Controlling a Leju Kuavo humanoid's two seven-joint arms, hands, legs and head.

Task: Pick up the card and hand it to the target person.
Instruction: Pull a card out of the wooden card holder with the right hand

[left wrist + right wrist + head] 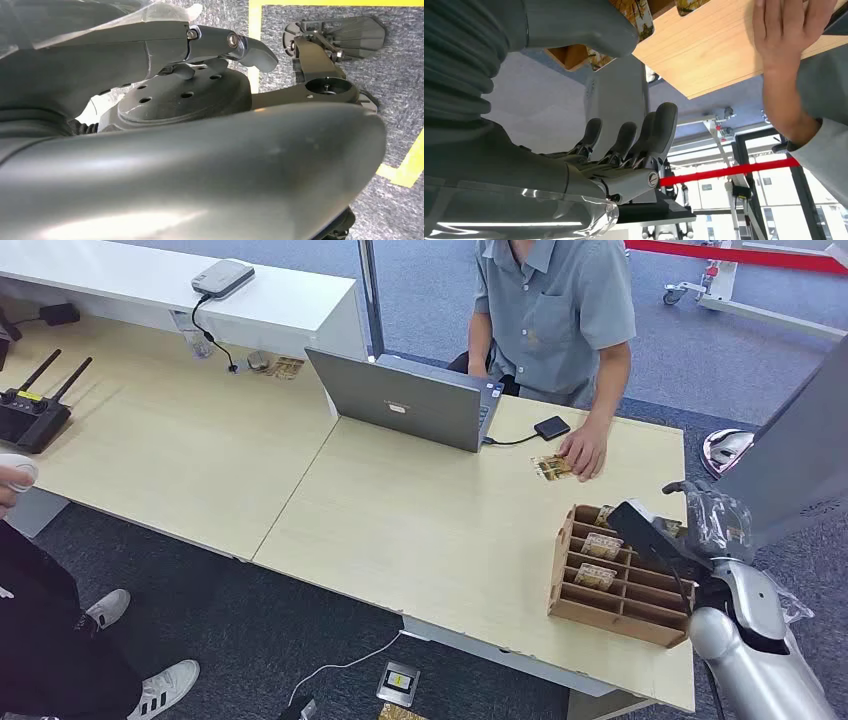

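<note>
A patterned card [549, 468] lies flat on the light wooden table [430, 520], and the fingers of a seated person's hand [586, 451] rest on its right end. My right hand [714, 524] hovers by the far right corner of a brown wooden card rack [612, 578] that holds several cards [601, 545]. In the right wrist view its fingers [658, 131] are loosely bent and apart from the thumb [579, 25], with nothing between them; the person's hand [781, 35] is beyond. My left hand [150, 55] hangs over the floor, fingers stretched out, empty.
An open grey laptop [405, 400] and a small black drive [551, 427] sit in front of the person in the grey shirt [555, 310]. A black remote controller lies far left. Another person [40, 640] stands at the left edge.
</note>
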